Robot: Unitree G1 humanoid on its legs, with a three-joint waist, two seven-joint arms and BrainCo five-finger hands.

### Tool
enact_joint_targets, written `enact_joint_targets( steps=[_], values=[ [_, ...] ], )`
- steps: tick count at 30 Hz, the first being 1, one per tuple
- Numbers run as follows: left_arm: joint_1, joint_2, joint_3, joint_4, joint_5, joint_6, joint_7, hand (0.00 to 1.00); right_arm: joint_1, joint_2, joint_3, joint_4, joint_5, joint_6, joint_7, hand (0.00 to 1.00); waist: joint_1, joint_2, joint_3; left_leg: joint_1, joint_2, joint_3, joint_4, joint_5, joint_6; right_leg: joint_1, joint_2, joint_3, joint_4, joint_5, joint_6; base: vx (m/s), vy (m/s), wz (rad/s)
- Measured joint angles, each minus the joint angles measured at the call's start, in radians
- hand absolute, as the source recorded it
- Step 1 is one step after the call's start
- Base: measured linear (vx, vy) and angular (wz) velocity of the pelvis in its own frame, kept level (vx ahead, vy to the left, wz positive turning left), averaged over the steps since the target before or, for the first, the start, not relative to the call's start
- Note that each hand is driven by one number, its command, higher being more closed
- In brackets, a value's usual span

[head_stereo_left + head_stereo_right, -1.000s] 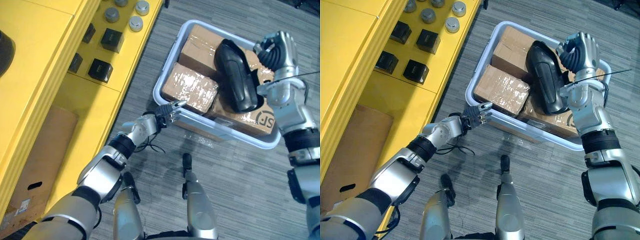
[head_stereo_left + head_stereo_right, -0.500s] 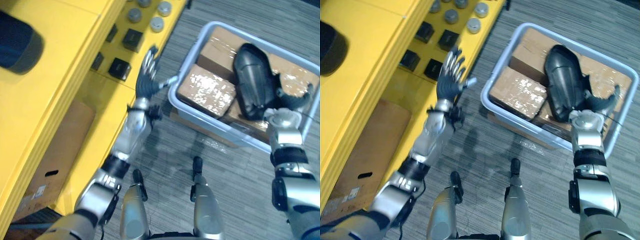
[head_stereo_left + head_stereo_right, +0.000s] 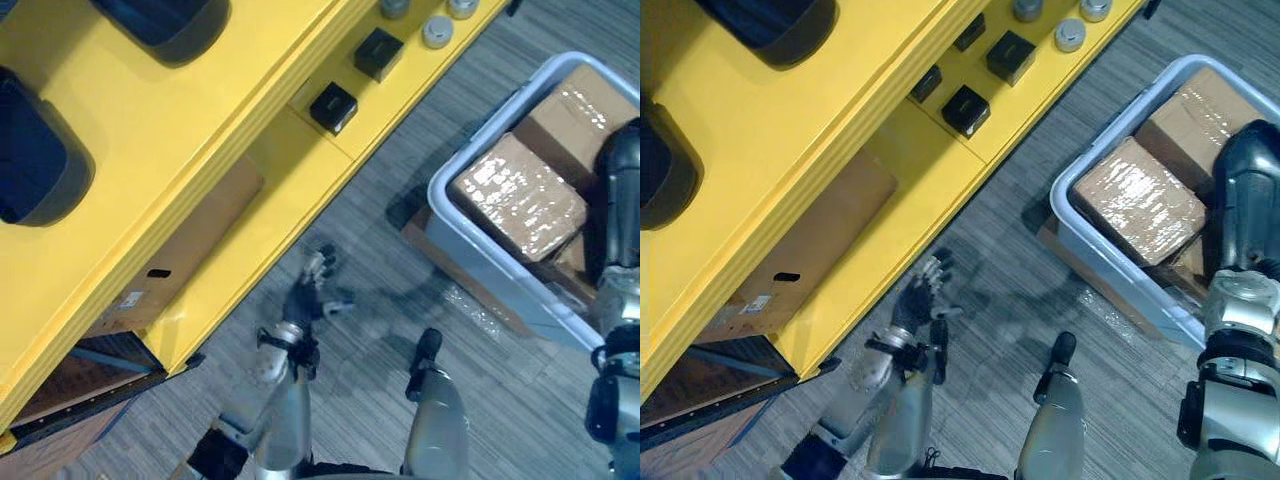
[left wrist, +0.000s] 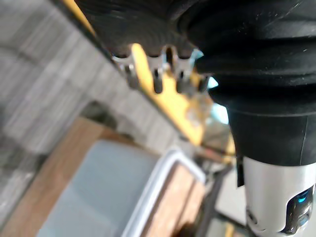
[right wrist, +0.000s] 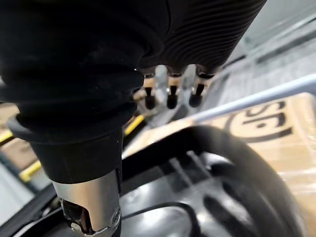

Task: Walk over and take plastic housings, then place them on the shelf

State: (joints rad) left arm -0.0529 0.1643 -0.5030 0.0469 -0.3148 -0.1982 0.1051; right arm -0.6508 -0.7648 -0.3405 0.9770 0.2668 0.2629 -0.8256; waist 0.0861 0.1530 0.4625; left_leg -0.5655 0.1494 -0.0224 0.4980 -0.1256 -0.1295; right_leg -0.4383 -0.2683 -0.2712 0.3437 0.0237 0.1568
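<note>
One black plastic housing (image 3: 1245, 190) sat inside the grey bin (image 3: 1110, 275), against its taped boxes (image 3: 1140, 200). Our right hand (image 5: 170, 94) was upon it, though not gripping it. Our left hand (image 3: 315, 285) hung well outside the bin, fingers loosely spread. A weak hold risked dropping the housing.

**Left and right eye views** — a stereo pair on the head, looking steeply down from high above the floor (image 3: 520, 400). Both share the yellow shelf (image 3: 200, 170), the grey bin (image 3: 1100, 265) and the left hand (image 3: 915, 305), shifted slightly sideways between them.
**Left wrist view:** very close, along the left hand toward the grey bin's rim and the shelf edge.
**Right wrist view:** very close, past the right hand (image 5: 98, 49) onto the black housing (image 5: 222, 197) in the bin.
</note>
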Motion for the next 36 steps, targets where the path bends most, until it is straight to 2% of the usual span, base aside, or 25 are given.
enact_joint_targets(
  steps=[3,7,10,13,15,16,17,18,20,21,22,24,25,26,29,31,33,35,36],
  values=[
    [0.011,-0.015,-0.002,0.0,0.0,-0.015,0.002,0.0,0.001,-0.013,-0.034,0.021,0.02,-0.001,-0.043,0.0,0.006,0.012,-0.001,-0.011,-0.005,0.0,0.002,0.002,0.001,-0.021,-0.011,0.0,0.03,-0.014,0.0,-0.01,-0.008,0.04],
    [0.019,-0.016,-0.01,-0.006,-0.001,-0.045,0.002,0.0,-0.002,-0.028,-0.069,0.021,0.035,-0.003,-0.079,0.0,0.011,0.014,-0.002,-0.015,-0.005,0.0,0.001,0.005,-0.001,-0.038,-0.018,0.0,0.059,-0.031,-0.003,0.0,-0.006,0.02],
    [0.024,-0.018,-0.016,-0.028,0.001,-0.087,0.001,0.0,0.001,-0.042,-0.072,0.01,0.033,-0.057,-0.092,0.0,0.009,0.014,-0.002,-0.026,-0.007,0.002,0.001,0.007,-0.002,-0.058,-0.024,0.0,0.076,-0.037,-0.003,0.0,0.0,0.0],
    [0.026,-0.028,-0.021,-0.037,0.002,-0.123,0.0,0.0,0.056,-0.039,-0.083,-0.092,0.028,-0.191,-0.099,0.0,0.007,0.013,-0.001,-0.024,-0.003,0.005,0.003,0.007,-0.003,-0.061,-0.025,0.003,0.079,-0.037,-0.003,0.01,0.001,-0.01],
    [0.025,-0.033,-0.016,-0.049,0.002,-0.15,-0.002,0.0,0.108,-0.029,-0.102,-0.245,-0.068,-0.316,-0.159,0.0,-0.005,0.01,0.001,-0.006,-0.002,0.014,0.002,0.007,-0.003,-0.052,-0.024,0.013,0.08,-0.037,-0.004,0.02,0.01,-0.09],
    [0.026,-0.033,-0.012,-0.049,0.001,-0.157,-0.002,0.0,0.126,-0.02,-0.102,-0.296,-0.093,-0.341,-0.175,0.0,-0.012,0.007,0.003,0.005,-0.001,0.019,0.0,0.007,-0.002,-0.046,-0.023,0.019,0.08,-0.037,-0.004,0.01,0.012,-0.16],
    [0.027,-0.035,-0.002,-0.049,-0.001,-0.166,-0.005,0.0,0.148,-0.003,-0.103,-0.381,-0.136,-0.366,-0.196,0.0,-0.023,0.0,0.004,0.02,-0.001,0.031,-0.001,0.005,-0.001,-0.038,-0.021,0.028,0.079,-0.037,-0.004,0.0,0.022,-0.19],
    [0.028,-0.041,0.015,-0.05,-0.004,-0.17,-0.014,0.0,0.182,0.023,-0.104,-0.49,-0.205,-0.384,-0.223,0.0,-0.046,-0.005,0.007,0.04,0.002,0.033,-0.001,0.0,-0.001,-0.017,-0.015,0.03,0.07,-0.037,-0.003,-0.01,0.025,-0.29],
    [0.036,-0.047,0.047,-0.057,-0.034,-0.17,-0.033,0.0,0.246,0.09,-0.106,-0.622,-0.289,-0.403,-0.261,0.0,-0.073,-0.031,0.012,0.072,0.016,0.047,-0.005,-0.008,-0.002,0.008,0.001,0.041,0.049,-0.037,-0.004,-0.01,0.015,-0.36],
    [0.043,-0.045,0.065,-0.059,-0.037,-0.169,-0.043,0.0,0.295,0.138,-0.111,-0.684,-0.323,-0.408,-0.277,0.0,-0.084,-0.06,0.015,0.098,0.023,0.066,-0.021,-0.015,-0.001,0.015,0.01,0.059,0.031,-0.038,-0.004,-0.01,0.007,-0.41],
    [0.048,-0.043,0.074,-0.059,-0.038,-0.164,-0.045,0.0,0.355,0.179,-0.115,-0.745,-0.338,-0.409,-0.292,0.0,-0.105,-0.082,0.015,0.117,0.025,0.077,-0.037,-0.016,-0.002,0.025,0.012,0.064,0.016,-0.041,-0.004,-0.01,0.011,-0.38],
    [0.05,-0.043,0.092,-0.059,-0.037,-0.147,-0.048,0.0,0.441,0.248,-0.148,-0.831,-0.34,-0.409,-0.293,0.0,-0.131,-0.109,0.022,0.151,0.026,0.095,-0.056,-0.02,-0.008,0.044,0.015,0.078,-0.005,-0.039,-0.004,0.05,0.015,-0.3],
    [0.052,-0.043,0.098,-0.059,-0.037,-0.137,-0.049,0.0,0.497,0.299,-0.165,-0.887,-0.34,-0.409,-0.293,0.0,-0.151,-0.118,0.024,0.174,0.032,0.108,-0.058,-0.027,-0.01,0.063,0.02,0.084,-0.018,-0.034,-0.005,0.07,0.018,-0.33],
    [0.053,-0.044,0.098,-0.063,-0.037,-0.13,-0.051,0.0,0.525,0.325,-0.168,-0.913,-0.34,-0.41,-0.291,0.0,-0.156,-0.122,0.025,0.188,0.036,0.117,-0.056,-0.028,-0.011,0.074,0.024,0.089,-0.025,-0.031,-0.006,0.1,0.019,-0.39],
    [0.063,-0.038,0.111,-0.114,-0.037,-0.108,-0.075,0.0,0.674,0.456,-0.137,-1.043,-0.339,-0.414,-0.221,0.0,-0.175,-0.126,0.025,0.278,0.076,0.171,-0.043,-0.068,-0.022,0.145,0.063,0.128,-0.069,-0.003,-0.002,0.15,0.022,-0.66],
    [0.074,-0.037,0.106,-0.169,-0.03,-0.093,-0.078,0.0,0.759,0.533,-0.061,-1.108,-0.339,-0.427,-0.132,0.0,-0.185,-0.135,0.015,0.347,0.103,0.227,-0.044,-0.098,-0.025,0.188,0.089,0.167,-0.106,0.007,0.001,0.18,0.052,-0.77],
    [0.068,-0.039,0.094,-0.177,-0.032,-0.073,-0.074,0.0,0.869,0.617,0.039,-1.146,-0.327,-0.45,-0.013,0.0,-0.198,-0.143,-0.037,0.398,0.126,0.287,-0.047,-0.127,-0.027,0.2,0.113,0.211,-0.125,0.007,0.002,0.13,0.049,-0.75],
    [0.064,-0.039,0.09,-0.171,-0.043,-0.043,-0.053,0.0,0.916,0.667,0.091,-1.152,-0.314,-0.463,0.064,0.0,-0.213,-0.152,-0.058,0.44,0.14,0.318,-0.051,-0.129,-0.026,0.211,0.125,0.219,-0.122,0.007,0.0,0.16,0.01,-0.62],
    [0.064,-0.042,0.087,-0.153,-0.067,-0.025,-0.033,0.0,0.944,0.69,0.113,-1.155,-0.298,-0.485,0.102,0.0,-0.213,-0.153,-0.06,0.485,0.154,0.338,-0.045,-0.129,-0.025,0.233,0.137,0.219,-0.111,-0.005,-0.015,0.16,-0.017,-0.61]
  ],
)
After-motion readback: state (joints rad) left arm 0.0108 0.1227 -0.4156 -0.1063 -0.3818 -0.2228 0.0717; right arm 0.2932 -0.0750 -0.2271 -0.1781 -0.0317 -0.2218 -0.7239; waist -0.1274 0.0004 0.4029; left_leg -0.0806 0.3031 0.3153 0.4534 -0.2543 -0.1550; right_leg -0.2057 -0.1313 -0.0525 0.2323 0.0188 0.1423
